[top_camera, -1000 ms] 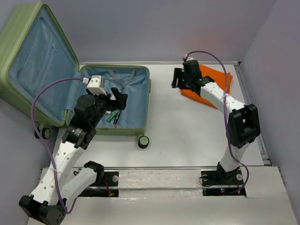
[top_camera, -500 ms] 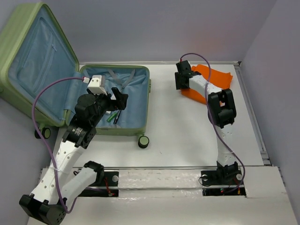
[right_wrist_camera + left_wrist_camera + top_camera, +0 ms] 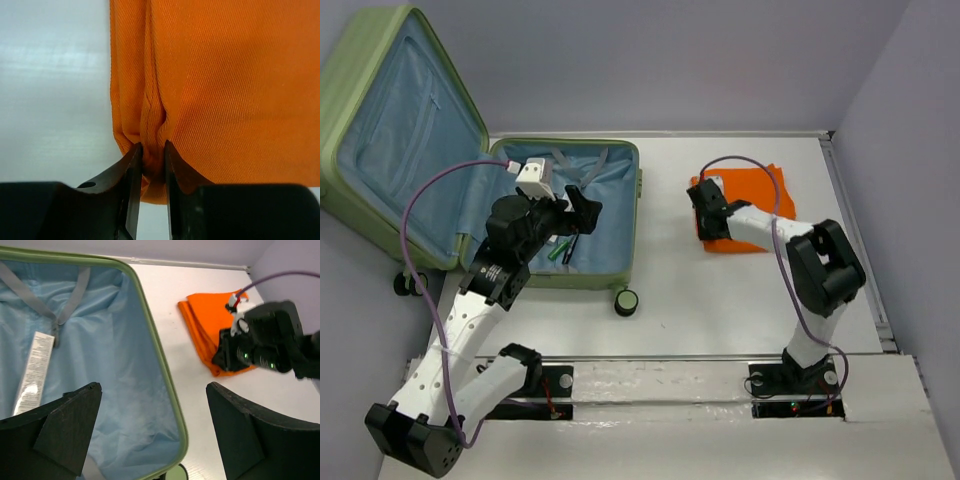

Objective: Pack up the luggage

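The luggage [image 3: 350,90] lies open at the left, its olive lid propped up and back and its pale blue lining [image 3: 610,220] showing. An orange folded cloth [image 3: 760,190] lies on the table to its right. My right gripper [image 3: 705,210] is low at the cloth's left edge. In the right wrist view, that gripper [image 3: 153,150] is shut on a bunched fold of the cloth [image 3: 235,75]. My left gripper [image 3: 575,215] hovers open over the luggage's right side; in the left wrist view, this gripper [image 3: 152,387] straddles the green rim [image 3: 160,365] with nothing in it.
Inside the luggage lie a white tube [image 3: 34,372], green and black pens [image 3: 560,248] and grey straps [image 3: 575,165]. A wheel [image 3: 627,301] sticks out at its near right corner. A raised rail [image 3: 855,240] edges the table on the right.
My right gripper has come down from the cloth's far left corner to its left edge and closed on a fold. The cloth has shifted slightly nearer. The left arm edged a little right.
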`<move>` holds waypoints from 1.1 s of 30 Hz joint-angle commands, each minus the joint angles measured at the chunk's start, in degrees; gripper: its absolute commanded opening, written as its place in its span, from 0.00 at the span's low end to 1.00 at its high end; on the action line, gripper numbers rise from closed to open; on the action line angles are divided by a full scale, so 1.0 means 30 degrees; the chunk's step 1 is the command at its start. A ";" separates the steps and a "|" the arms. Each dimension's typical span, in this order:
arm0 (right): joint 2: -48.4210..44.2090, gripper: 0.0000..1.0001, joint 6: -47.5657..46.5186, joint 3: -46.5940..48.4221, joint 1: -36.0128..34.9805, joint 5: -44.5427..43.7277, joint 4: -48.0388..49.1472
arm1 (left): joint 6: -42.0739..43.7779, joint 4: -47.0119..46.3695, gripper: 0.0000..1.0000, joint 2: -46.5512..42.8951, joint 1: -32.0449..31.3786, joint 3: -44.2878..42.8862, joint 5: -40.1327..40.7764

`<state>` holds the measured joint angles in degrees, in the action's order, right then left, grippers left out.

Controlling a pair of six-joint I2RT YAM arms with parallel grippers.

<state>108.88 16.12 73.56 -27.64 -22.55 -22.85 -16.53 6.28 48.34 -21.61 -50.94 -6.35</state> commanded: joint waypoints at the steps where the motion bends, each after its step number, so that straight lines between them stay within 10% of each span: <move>1: -0.4058 0.37 0.3851 -0.5174 -0.0953 0.2501 0.0847 | -0.1341 -0.1771 0.97 0.0468 -0.0092 0.0339 -0.2362; 4: -0.7982 0.95 0.4878 -0.8108 -0.0953 0.3647 0.1523 | -0.1986 -0.1977 0.98 0.1318 -0.1757 -0.0566 -0.2925; 5: -0.9965 0.99 0.4939 -0.8549 -0.0953 0.3677 0.1552 | -0.2017 -0.1948 0.98 0.1493 -0.2488 -0.0831 -0.2517; 17: -1.9736 0.95 0.6051 -1.1653 0.3730 0.4497 0.1553 | -0.4126 -0.0311 0.99 1.1476 -1.1047 -0.7448 0.6417; 33: -2.5686 1.00 0.6932 -1.5378 0.6429 0.8071 0.0557 | -0.8404 0.0953 0.99 2.3937 -0.9147 -1.4601 0.7978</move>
<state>34.00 36.71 28.71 -8.93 -1.04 -20.67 -38.54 9.52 118.93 -50.61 -90.19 15.25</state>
